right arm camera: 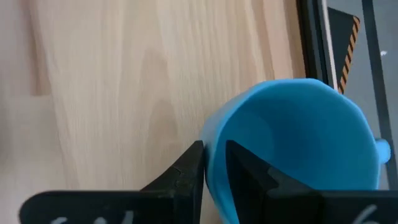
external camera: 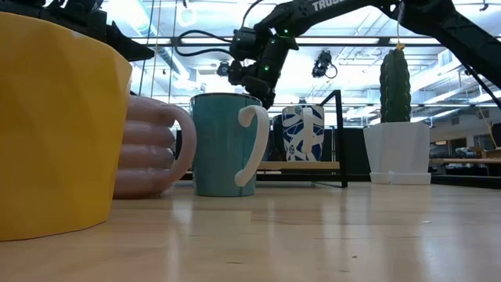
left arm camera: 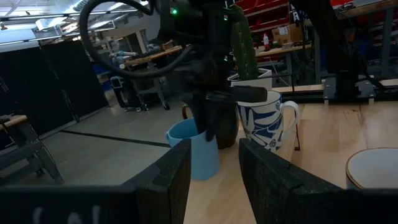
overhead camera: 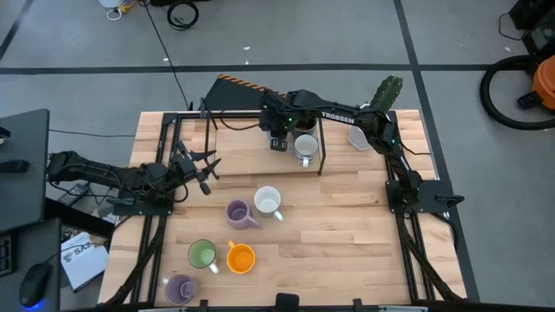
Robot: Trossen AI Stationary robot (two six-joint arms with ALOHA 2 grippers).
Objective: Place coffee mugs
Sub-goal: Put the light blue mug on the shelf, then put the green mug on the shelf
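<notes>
Right gripper (overhead camera: 277, 139) reaches across the far side of the table (overhead camera: 347, 234), its two dark fingers (right arm camera: 186, 171) pinching the rim of a blue mug (right arm camera: 298, 143), one finger outside the wall and one inside. Directly beside the gripper, a white mug with a blue pattern (left arm camera: 264, 121) stands close to the blue mug, with a dark brown mug (left arm camera: 225, 127) between them in the left wrist view. Both stand by a thin black frame (overhead camera: 321, 147) at the table's far edge. Farther along that edge, beyond the right arm, a white angular pot with a green cactus (external camera: 397, 129) stands upright.

Nearer the table's middle, well apart from the right gripper, a teal mug (overhead camera: 268, 201) sits just beside a purple mug (overhead camera: 238, 213). Nearer still to the front edge, a green mug (overhead camera: 202, 254) and an orange mug (overhead camera: 240, 257) stand side by side, and a second purple mug (overhead camera: 180, 289) sits at the front edge.

Left gripper (overhead camera: 204, 169) hovers over the table's left side, well apart from the right gripper, its fingers spread and holding nothing.
</notes>
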